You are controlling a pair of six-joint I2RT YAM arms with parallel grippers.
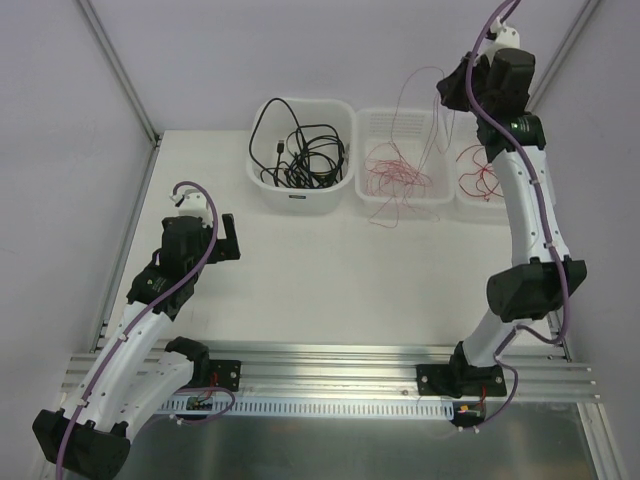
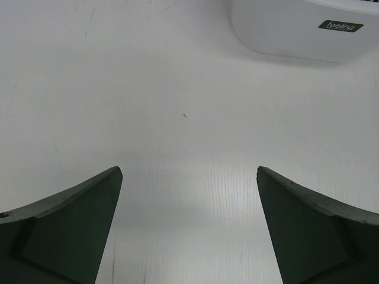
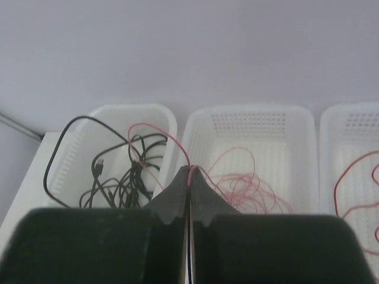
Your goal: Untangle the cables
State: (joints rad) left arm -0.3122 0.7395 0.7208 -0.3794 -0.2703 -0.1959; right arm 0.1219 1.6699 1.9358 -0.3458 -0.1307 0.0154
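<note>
pinching one red wire (image 3: pixel 167 135) in my right claw (image 3: pixel 189 171), clamped shut, high above the middle basket (image 3: pixel 249 110) — remaining red loops (image 3: pixel 249 189) and black cables (image 3: pixel 127 177) lie tangled, barely begun; left claw (image 2: pixel 188 170) gapes empty.

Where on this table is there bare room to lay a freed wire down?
The white table between the three baskets and the arm bases is bare, widest in the middle between the arms. Crowded: the baskets themselves, and the red wires spilling over the middle basket's front.
</note>
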